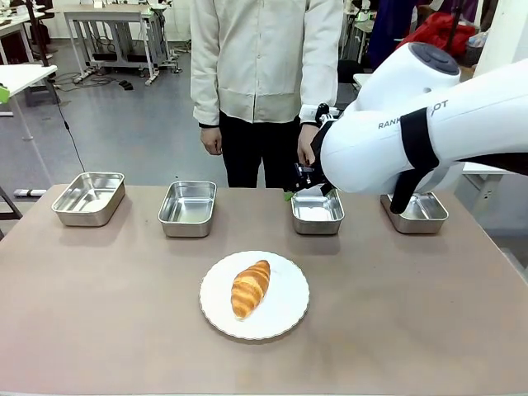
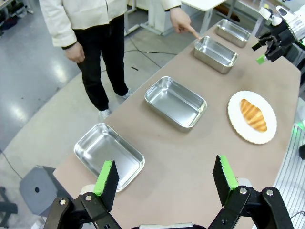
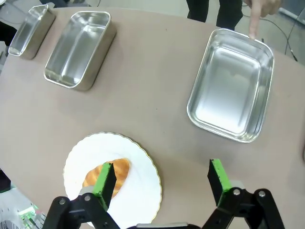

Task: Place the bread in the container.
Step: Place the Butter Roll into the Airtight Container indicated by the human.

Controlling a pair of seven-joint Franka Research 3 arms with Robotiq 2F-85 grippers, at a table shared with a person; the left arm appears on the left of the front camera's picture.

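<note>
Find the croissant point(image 1: 251, 288) on the round white plate point(image 1: 285, 318) mid-way along the desk point(image 1: 99, 313), long axis near-to-far, far tip leaning right. Favour the right tool point(image 3: 161, 174), spread wide and empty, close by the third steel pan point(image 1: 317, 216) from the left, with the croissant nearward of it, partly behind one green pad point(image 3: 106, 177). Skip the left tool point(image 2: 165, 167), likewise spread, well apart at the row's left end. Take that pan, probably the one at the person's finger point(image 3: 252, 24), as target.

On the brown bench point(image 1: 99, 313) lies a round white plate point(image 1: 285, 307). Beyond the plate stand a far-left pan point(image 1: 88, 198), a nearer-left pan point(image 1: 187, 208), a nearer-right pan and a far-right pan point(image 1: 425, 213).
</note>
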